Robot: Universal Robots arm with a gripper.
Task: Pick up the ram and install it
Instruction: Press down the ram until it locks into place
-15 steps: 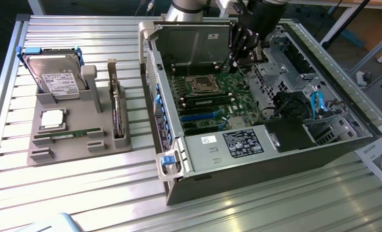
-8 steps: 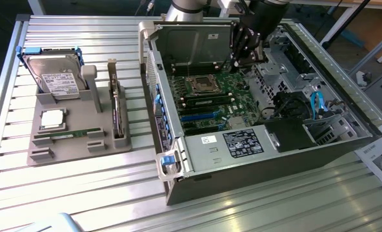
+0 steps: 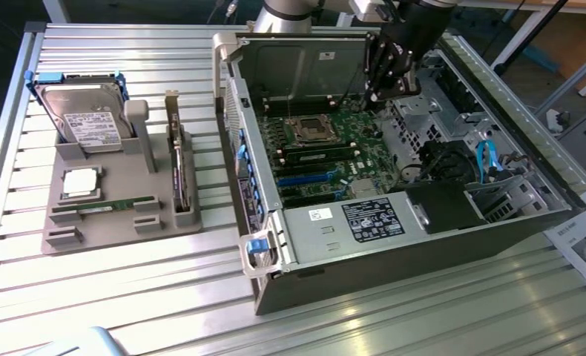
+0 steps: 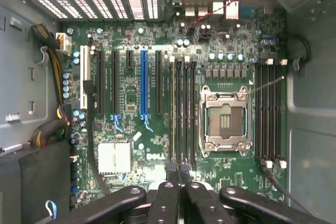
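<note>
Over the open computer case (image 3: 392,259), the gripper (image 3: 390,95) hangs with its fingers pressed together above the memory slots (image 4: 182,108) — whether a stick is pinched between them I cannot tell. One ram (image 3: 105,205) stands on edge in the grey tray (image 3: 124,230) on the exterior view's left, well apart from the gripper. Those slots sit just beside the bare CPU socket (image 4: 226,119) — a descent slightly off line could, I judge, strike its pins or a latch.
</note>
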